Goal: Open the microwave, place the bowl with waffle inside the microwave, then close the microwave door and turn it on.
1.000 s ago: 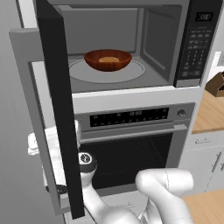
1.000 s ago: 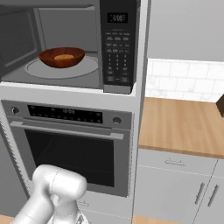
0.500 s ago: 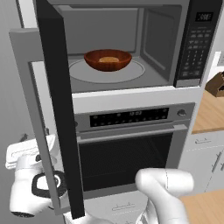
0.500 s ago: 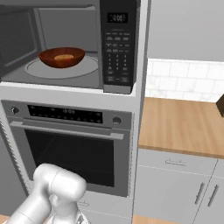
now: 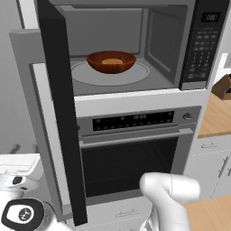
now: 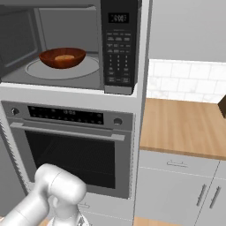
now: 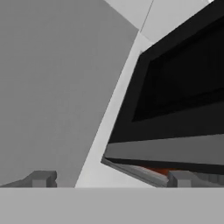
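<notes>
The microwave [image 5: 198, 45] [image 6: 117, 48] stands open, and its door [image 5: 58, 103] is swung out to the left, edge-on to me. On the turntable inside sits the reddish-brown bowl [image 5: 111, 67] [image 6: 62, 62] with the golden waffle [image 5: 112, 61] [image 6: 64, 57] in it. My wrist [image 5: 22, 214] is low at the left, outside and below the door. In the hand view my gripper [image 7: 109, 179] is open with nothing between its fingers, and it looks up at the outer face of the door [image 7: 179, 100] with its dark window.
Under the microwave is an oven [image 5: 135, 135] [image 6: 66, 132] with a horizontal bar handle. A wooden counter [image 6: 185, 128] over grey cabinets runs to the right, and a brown object [image 5: 223, 88] sits at its edge. A grey wall [image 7: 52, 78] lies left of the door.
My arm has swung left and down, from beside the door's front edge to the lower left, outside the door. The bowl, waffle and door have not moved.
</notes>
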